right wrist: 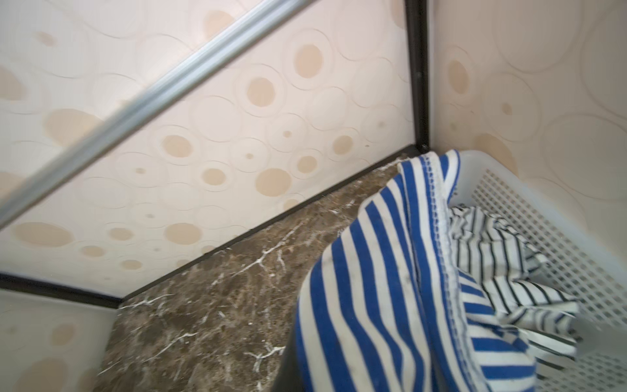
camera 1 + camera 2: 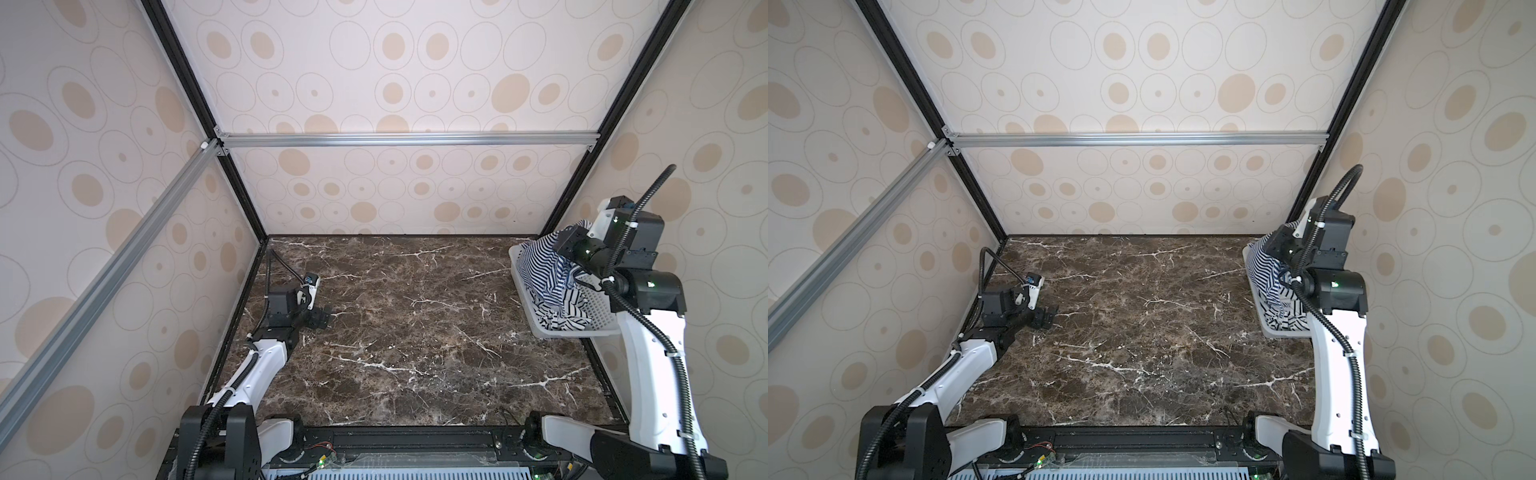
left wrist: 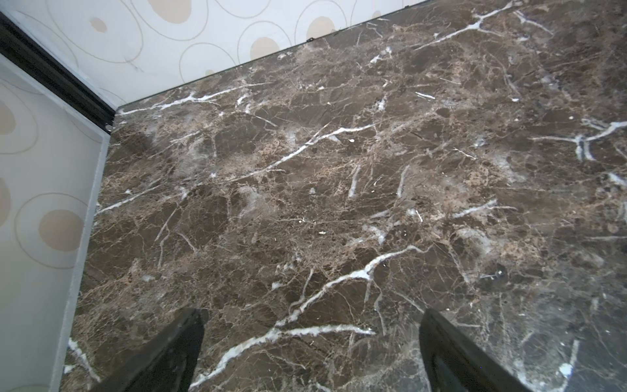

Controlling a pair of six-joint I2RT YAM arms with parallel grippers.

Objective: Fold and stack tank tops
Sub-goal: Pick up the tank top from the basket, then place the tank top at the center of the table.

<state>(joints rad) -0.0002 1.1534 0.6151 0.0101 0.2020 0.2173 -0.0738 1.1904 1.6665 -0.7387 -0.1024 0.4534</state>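
My right gripper (image 2: 566, 244) is shut on the dense navy-and-white striped tank top (image 2: 540, 266) and holds it up above the white perforated basket (image 2: 582, 332) at the right wall. In the right wrist view this top (image 1: 373, 288) drapes over the jaws and hides them. Crumpled inside the basket (image 1: 559, 237) lies the white tank top with wider black stripes (image 1: 502, 264), also seen in both top views (image 2: 1283, 316). Low over the marble table at the left, my left gripper (image 2: 322, 318) stands open. Only bare marble shows between its fingers (image 3: 190, 339).
The dark marble table (image 2: 415, 332) is enclosed by patterned walls at the left, back and right. An aluminium rail (image 2: 395, 139) runs across the back wall, with another along the left wall. The basket (image 2: 1271, 330) sits against the right wall.
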